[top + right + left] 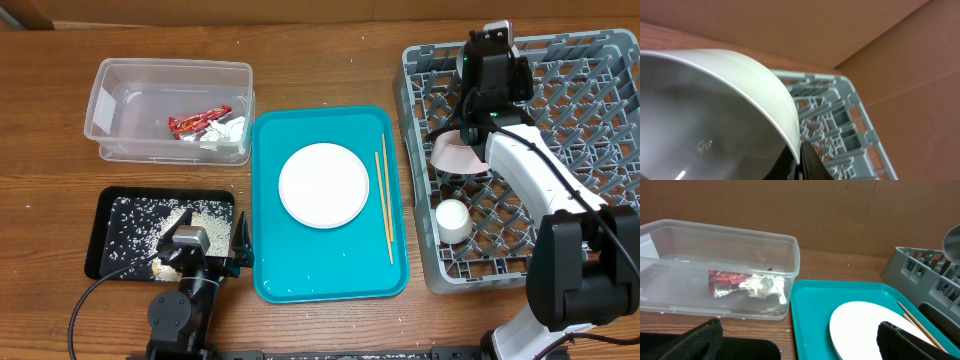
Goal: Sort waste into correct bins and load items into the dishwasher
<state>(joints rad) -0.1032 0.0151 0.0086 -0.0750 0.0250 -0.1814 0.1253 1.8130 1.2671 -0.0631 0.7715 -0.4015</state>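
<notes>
My right gripper [800,162] is shut on the rim of a white bowl [715,115] and holds it tilted over the left part of the grey dish rack [590,130]. The bowl [453,152] is mostly hidden under that gripper [470,128] in the overhead view. A small white cup [452,221] stands in the rack. The plate [323,185] and chopsticks [384,200] lie on the teal tray [330,280]. The red wrapper [196,123] and tissue [228,131] lie in the clear tub [120,80]. Rice scraps [150,228] cover the black tray [105,260]. My left gripper [222,258] is open and empty by that tray's right edge. A second bowl stands in the rack.
The left wrist view shows the tub [790,250], wrapper [725,282], tissue [762,286], plate [860,325] and chopsticks [920,325] ahead of my open left fingers [800,347]. A brown cardboard wall stands behind the rack [840,120].
</notes>
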